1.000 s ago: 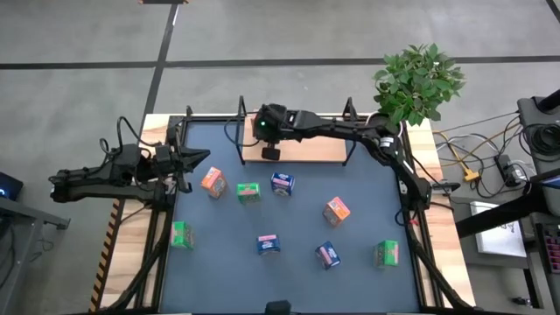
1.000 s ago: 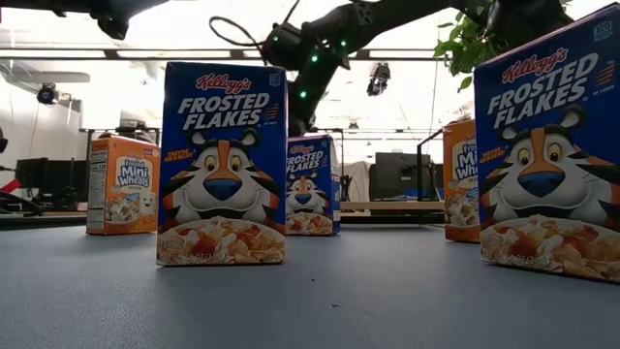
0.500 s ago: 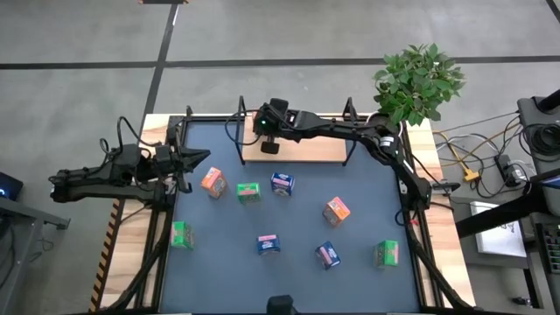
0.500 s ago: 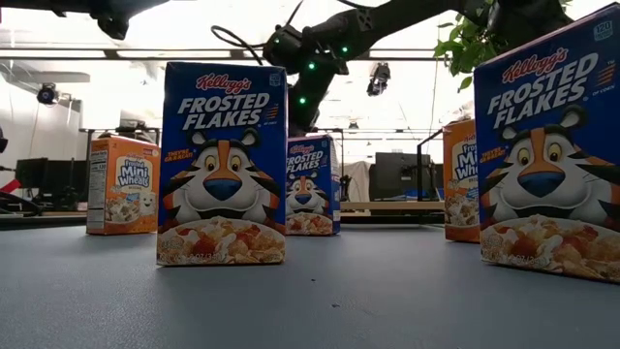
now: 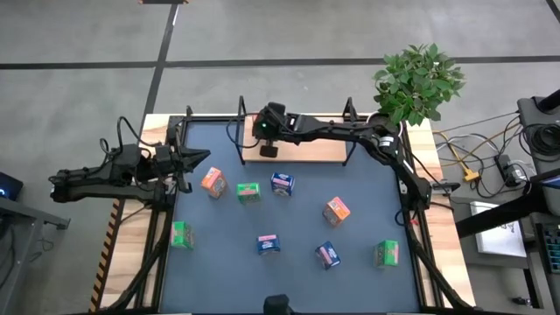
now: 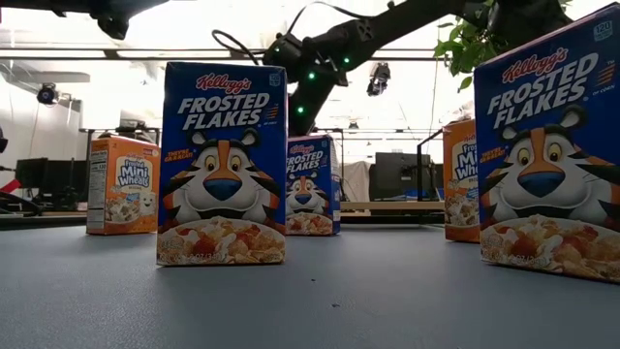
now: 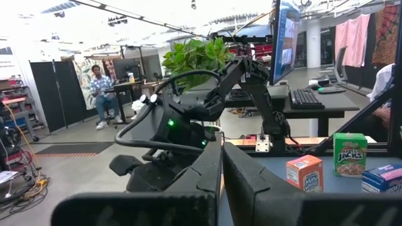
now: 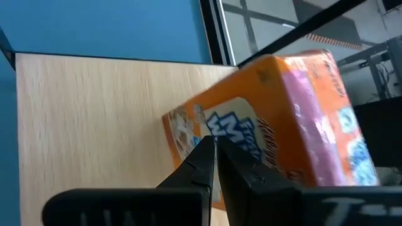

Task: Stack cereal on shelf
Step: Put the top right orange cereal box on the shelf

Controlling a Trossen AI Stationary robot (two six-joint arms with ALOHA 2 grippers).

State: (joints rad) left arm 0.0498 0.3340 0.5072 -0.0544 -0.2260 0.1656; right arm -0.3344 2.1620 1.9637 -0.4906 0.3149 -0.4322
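Right gripper [image 5: 267,150], fingers closed empty, over light-wood black-framed shelf [image 5: 306,151], 12 o'clock; orange cereal box [image 8: 276,119] placed. Next: fetch another box.

Pale, matt wood grain marks the shelf [image 8: 94,113] board, framed by thin black metal posts [image 5: 242,109]. The printed cardboard cereal boxes [image 6: 222,163] carry a slight sheen, standing on a smooth, matt blue-grey surface [image 6: 310,301] edged in light wood [image 5: 442,254]. The arms look like dark matt plastic.
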